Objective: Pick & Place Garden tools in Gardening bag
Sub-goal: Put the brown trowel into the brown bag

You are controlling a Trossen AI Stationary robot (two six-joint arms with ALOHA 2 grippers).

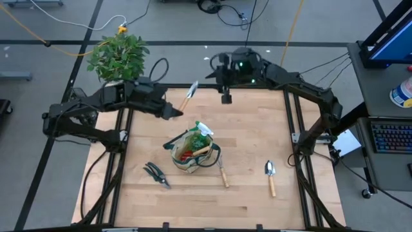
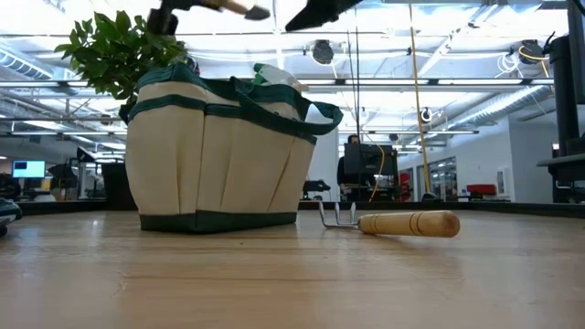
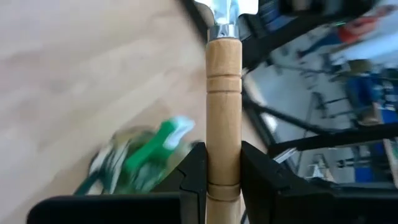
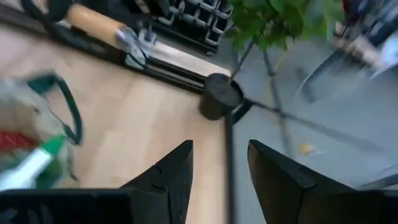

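The beige gardening bag with green trim stands mid-table on its base, also seen in the low view. A green spray bottle, red gloves and a wooden handle poke out of it. My left gripper, above the table's far left, is shut on a wooden-handled silver trowel. My right gripper hangs open over the far edge with nothing between its fingers. Black pruning shears, a rake and a second trowel lie flat on the table. My left gripper pinches the trowel's wooden handle near its free end between its two fingers. The handle runs forward along the fingers, with the silver head out in front. The trowel is lifted clear of the table and points toward the far edge.
A potted green plant in a black pot stands off the table's far left corner. The rake lies close to the bag's right side. Bare wood spreads along the near edge.
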